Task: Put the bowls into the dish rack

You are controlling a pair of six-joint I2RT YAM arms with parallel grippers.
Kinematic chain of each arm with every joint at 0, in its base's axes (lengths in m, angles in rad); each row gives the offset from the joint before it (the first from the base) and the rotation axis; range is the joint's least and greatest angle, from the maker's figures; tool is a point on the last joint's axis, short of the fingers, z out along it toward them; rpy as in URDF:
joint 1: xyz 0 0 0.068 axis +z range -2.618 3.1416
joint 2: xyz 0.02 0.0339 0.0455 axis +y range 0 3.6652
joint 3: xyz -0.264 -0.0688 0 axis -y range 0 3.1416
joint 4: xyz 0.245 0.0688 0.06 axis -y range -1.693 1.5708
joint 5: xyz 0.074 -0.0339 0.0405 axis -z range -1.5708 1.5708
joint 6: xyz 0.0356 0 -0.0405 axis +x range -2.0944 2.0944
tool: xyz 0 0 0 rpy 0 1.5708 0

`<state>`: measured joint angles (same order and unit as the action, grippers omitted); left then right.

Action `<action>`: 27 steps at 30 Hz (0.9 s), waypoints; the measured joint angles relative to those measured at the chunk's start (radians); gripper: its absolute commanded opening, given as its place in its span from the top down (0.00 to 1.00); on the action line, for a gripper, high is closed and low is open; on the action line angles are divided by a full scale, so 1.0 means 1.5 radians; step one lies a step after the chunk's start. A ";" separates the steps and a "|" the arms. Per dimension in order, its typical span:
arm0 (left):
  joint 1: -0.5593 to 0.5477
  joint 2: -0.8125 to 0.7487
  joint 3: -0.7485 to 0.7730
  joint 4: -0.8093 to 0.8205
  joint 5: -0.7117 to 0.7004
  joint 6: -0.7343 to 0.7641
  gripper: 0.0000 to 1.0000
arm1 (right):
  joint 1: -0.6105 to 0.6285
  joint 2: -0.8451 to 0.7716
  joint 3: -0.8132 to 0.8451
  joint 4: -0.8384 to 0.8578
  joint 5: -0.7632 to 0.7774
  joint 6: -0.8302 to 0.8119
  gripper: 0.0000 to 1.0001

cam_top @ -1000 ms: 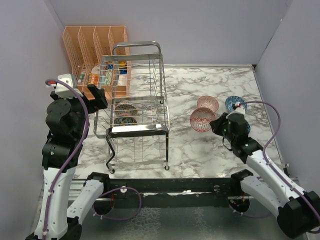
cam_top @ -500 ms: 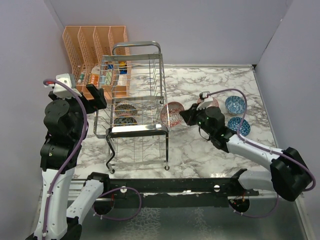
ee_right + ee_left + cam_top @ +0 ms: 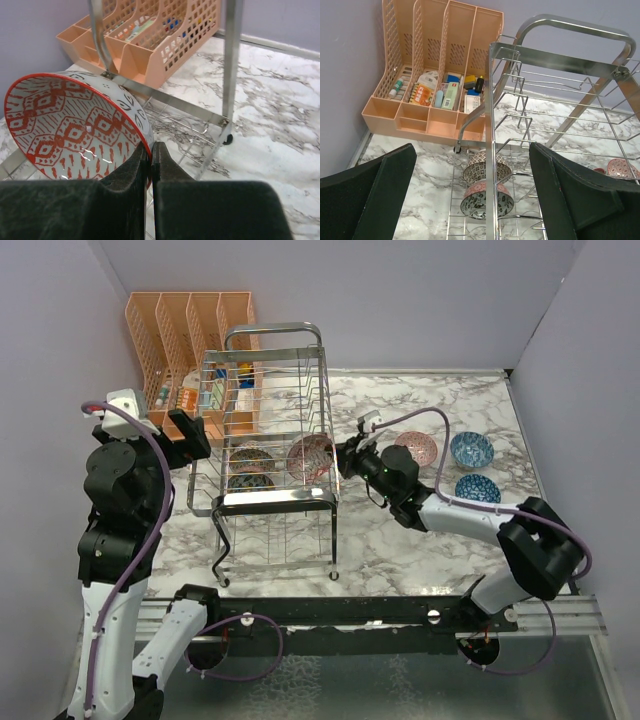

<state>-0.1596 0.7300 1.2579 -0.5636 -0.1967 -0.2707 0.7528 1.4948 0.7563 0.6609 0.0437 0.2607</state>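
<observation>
While the marble table (image 3: 420, 540) carries everything, the chrome dish rack (image 3: 272, 332) stands on its left part, with the orange slotted organizer (image 3: 185, 320) behind it. The left gripper (image 3: 471, 150) hangs beside the rack's left side, its fingers spread wide and holding nothing. The right gripper (image 3: 150, 150) is pressed closed on the rim of the red-patterned bowl (image 3: 70, 130), which stands on edge at the rack's right side; I cannot tell if it touches the wires. Two patterned bowls (image 3: 486, 170) lie on the rack's lower level. A pink bowl (image 3: 415, 447) and two blue bowls (image 3: 471, 449) sit on the table's right part.
</observation>
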 measured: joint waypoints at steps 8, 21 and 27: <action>0.000 -0.007 0.004 -0.006 -0.011 0.000 0.01 | 0.081 0.104 0.036 0.072 -0.001 -0.085 0.99; 0.000 -0.008 0.004 -0.027 -0.026 0.003 0.01 | 0.145 0.198 0.075 0.141 -0.027 -0.174 0.99; 0.000 -0.008 0.004 -0.030 -0.026 0.007 0.01 | 0.168 0.236 0.086 0.180 -0.042 -0.213 0.99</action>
<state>-0.1596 0.7185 1.2640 -0.6086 -0.2363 -0.2604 1.0054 1.8492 0.8856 0.9310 -0.0193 -0.0582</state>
